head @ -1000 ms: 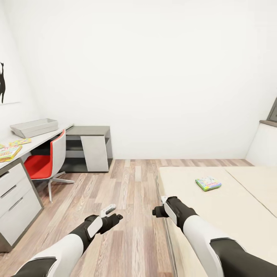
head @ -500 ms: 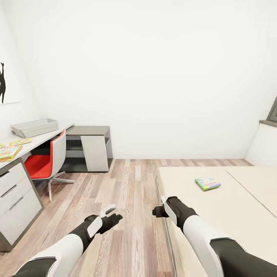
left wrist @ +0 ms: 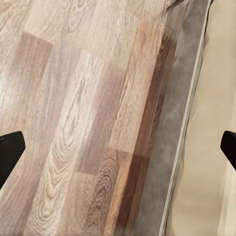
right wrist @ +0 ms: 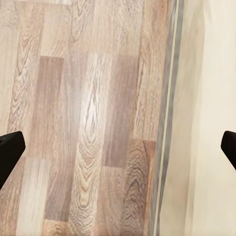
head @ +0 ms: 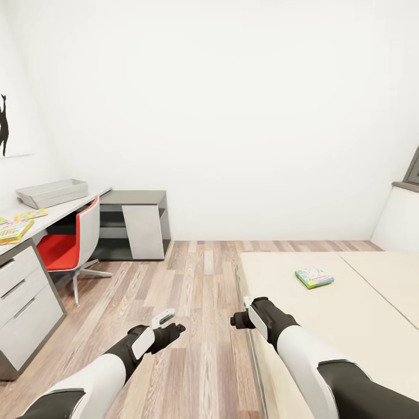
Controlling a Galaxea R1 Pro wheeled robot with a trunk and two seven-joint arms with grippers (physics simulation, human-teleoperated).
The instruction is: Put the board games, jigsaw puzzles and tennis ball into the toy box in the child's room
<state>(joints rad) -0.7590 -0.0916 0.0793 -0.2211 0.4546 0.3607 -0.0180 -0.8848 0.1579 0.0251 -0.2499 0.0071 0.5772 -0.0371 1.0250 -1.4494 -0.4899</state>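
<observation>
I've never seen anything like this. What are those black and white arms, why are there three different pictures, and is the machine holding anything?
The arms belong to a wheeled robot in a computer simulation. The big picture comes from a camera on its head, looking down over the left gripper and right gripper. The two smaller pictures come from cameras near each gripper, looking past dark fingertips at the wood floor and the bed's edge. Both grippers are open and hold nothing.

On the bed lies a small colourful board game. At the left, the table carries a grey toy box, a flat jigsaw puzzle and another game box. A red chair stands beside it.
</observation>
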